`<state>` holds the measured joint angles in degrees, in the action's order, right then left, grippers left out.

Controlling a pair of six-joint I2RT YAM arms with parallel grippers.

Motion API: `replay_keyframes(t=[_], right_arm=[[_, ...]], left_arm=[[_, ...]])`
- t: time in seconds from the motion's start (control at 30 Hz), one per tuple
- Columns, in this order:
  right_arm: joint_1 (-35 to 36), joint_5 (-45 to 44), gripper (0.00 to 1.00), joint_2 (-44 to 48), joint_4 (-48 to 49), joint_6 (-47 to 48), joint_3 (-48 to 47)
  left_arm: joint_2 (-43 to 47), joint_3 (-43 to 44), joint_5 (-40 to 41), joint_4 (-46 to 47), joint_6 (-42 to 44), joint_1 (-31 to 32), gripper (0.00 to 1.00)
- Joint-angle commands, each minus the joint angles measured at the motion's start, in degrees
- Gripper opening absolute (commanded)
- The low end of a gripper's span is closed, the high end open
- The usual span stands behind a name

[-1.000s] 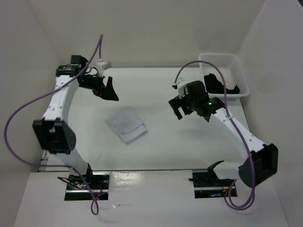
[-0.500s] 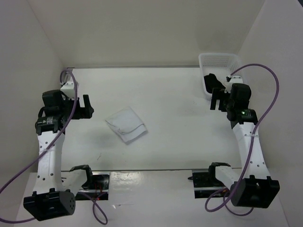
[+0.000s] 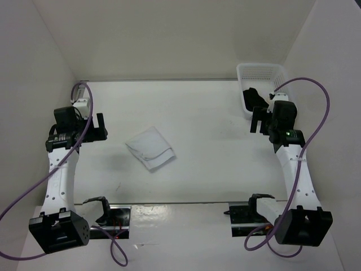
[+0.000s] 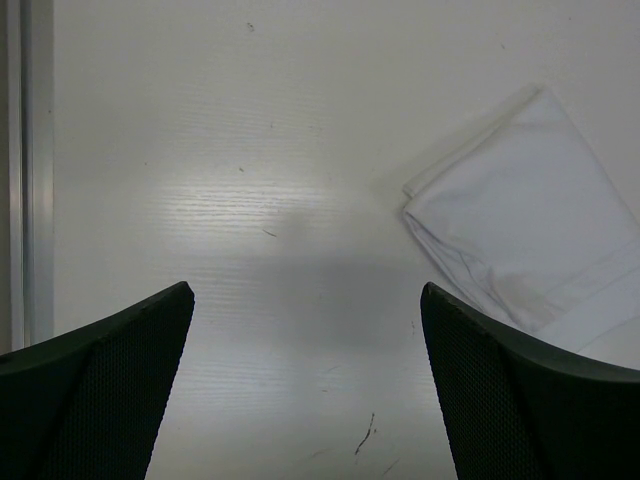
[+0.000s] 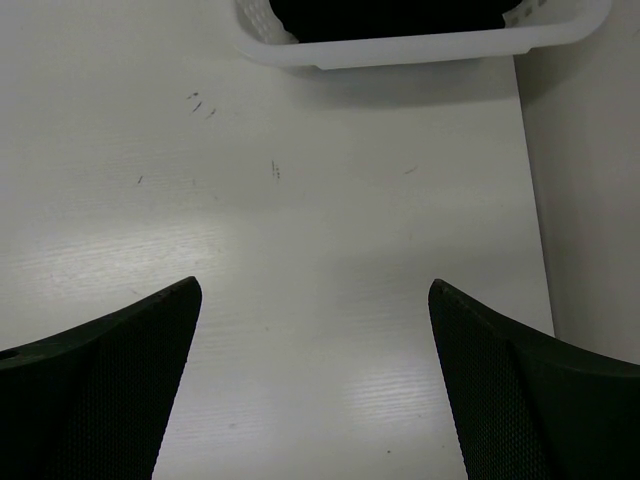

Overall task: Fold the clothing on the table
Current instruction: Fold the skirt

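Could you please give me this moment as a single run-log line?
clothing: folded, flat on table | left gripper: open, empty, left of clothing | right gripper: open, empty, beside basket | black garment: in basket

Clothing [image 3: 150,148] centre; garment [image 3: 252,97] seemingly in basket [image 3: 259,68]

Folded white fabric garment [image 3: 150,148] lying left of centre on the flat white tabletop [image 3: 203,124]. The left gripper [image 3: 104,126] and right gripper [image 3: 253,119] stand at opposite sides, jaws spread, well apart from it.
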<state>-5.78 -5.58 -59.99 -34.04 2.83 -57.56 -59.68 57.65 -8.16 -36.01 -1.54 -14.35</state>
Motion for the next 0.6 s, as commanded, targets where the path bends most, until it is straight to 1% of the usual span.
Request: replay_keyframes(t=[0.0, 0.57], right_arm=[[0.0, 0.3, 0.98, 3.3, 1.1, 0.6, 0.3], [0.0, 2.1, 0.98, 5.7, 1.6, 1.7, 0.9]], left_arm=[[0.8, 1.5, -0.5, 0.7, 0.9, -0.2, 1.00], [0.3, 1.5, -2.2, 0.7, 1.4, -0.2, 1.00]])
